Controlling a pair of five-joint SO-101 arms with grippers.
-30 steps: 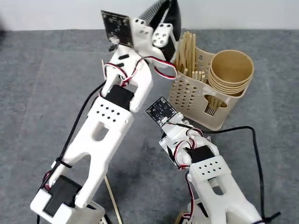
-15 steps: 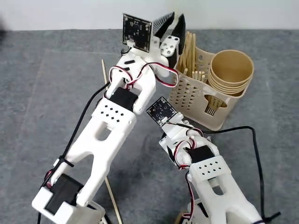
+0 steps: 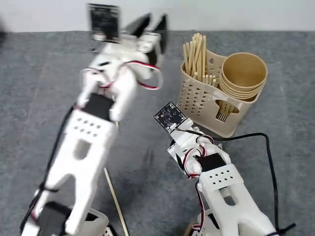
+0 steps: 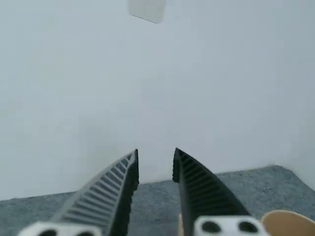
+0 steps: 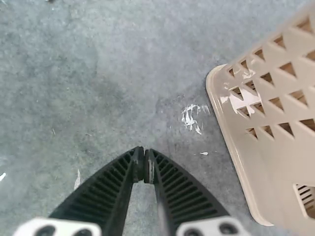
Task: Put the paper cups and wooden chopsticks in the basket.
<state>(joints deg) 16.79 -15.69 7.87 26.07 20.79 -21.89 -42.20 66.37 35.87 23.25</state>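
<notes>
The beige basket (image 3: 197,105) stands at the back right, with a bundle of wooden chopsticks (image 3: 197,51) in one compartment and stacked paper cups (image 3: 243,73) in the other. My left gripper (image 3: 151,24) is raised to the left of the basket, open and empty; the left wrist view has its fingers (image 4: 120,189) apart against the white wall, with a cup rim (image 4: 290,223) at the edge. One loose chopstick (image 3: 115,201) lies on the mat near the left arm's base. My right gripper (image 5: 144,167) is shut and empty, low over the mat beside the basket (image 5: 275,147).
Grey mat (image 3: 39,108) covers the table, open on the left side. The right arm (image 3: 206,167) sits in front of the basket, its cable (image 3: 268,162) looping to the right. A white wall runs along the back edge.
The left arm swung left, away from over the basket's chopstick compartment, gripper now open. The right arm has not moved.
</notes>
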